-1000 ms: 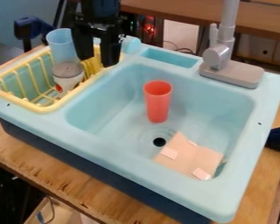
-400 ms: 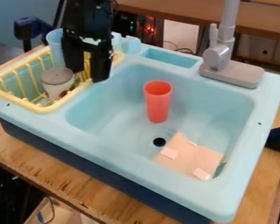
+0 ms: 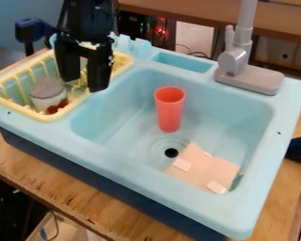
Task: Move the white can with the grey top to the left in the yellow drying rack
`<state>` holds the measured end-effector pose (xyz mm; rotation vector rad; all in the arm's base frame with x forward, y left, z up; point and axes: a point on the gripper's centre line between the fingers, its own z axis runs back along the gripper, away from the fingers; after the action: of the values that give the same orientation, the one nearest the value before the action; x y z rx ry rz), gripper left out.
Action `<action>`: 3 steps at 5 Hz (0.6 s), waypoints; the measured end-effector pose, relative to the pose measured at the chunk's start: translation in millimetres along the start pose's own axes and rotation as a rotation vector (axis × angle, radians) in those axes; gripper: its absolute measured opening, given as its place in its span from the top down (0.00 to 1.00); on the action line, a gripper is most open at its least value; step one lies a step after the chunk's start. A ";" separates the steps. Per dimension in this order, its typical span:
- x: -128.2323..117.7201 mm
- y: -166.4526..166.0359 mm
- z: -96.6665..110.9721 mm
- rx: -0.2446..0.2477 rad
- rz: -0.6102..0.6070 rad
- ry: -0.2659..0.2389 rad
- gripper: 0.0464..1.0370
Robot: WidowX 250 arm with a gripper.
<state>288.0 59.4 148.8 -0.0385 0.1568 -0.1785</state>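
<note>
At the far left of my view, the yellow dish rack [image 3: 18, 108] sits in the side of the pale blue toy sink [image 3: 124, 162], which stands on a wooden table [image 3: 27, 164]. The lidded container [image 3: 48, 96] is inside that rack, near its front, with a grey top and some red on its lower part; I can't judge whether it stands quite straight.

Just to the right of it, my hand [image 3: 82, 84] hangs over the rack's right side, pointing down. It's parted, with yellow bars visible through the gap, and I have nothing in its grasp. I can't tell whether it brushes the rack.

As things lie, I'd count the container as in the rack and free of my hand. Further right, the red cup [image 3: 170, 113] stands upright in the basin, out of my grasp, behind the dark drain hole [image 3: 171, 152]. A pinkish sheet [image 3: 200, 164] with pale patches lies on the basin floor toward the front right. The grey faucet [image 3: 247, 77] rises from the back rim.
</note>
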 end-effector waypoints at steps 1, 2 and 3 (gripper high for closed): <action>-5.1 -2.1 -1.8 -0.005 0.003 0.011 0.04; -6.3 -3.1 -1.8 -0.014 0.003 0.018 0.04; -3.4 -3.2 4.7 -0.015 0.011 0.001 0.04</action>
<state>284.9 57.0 154.1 -0.0529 0.1589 -0.1662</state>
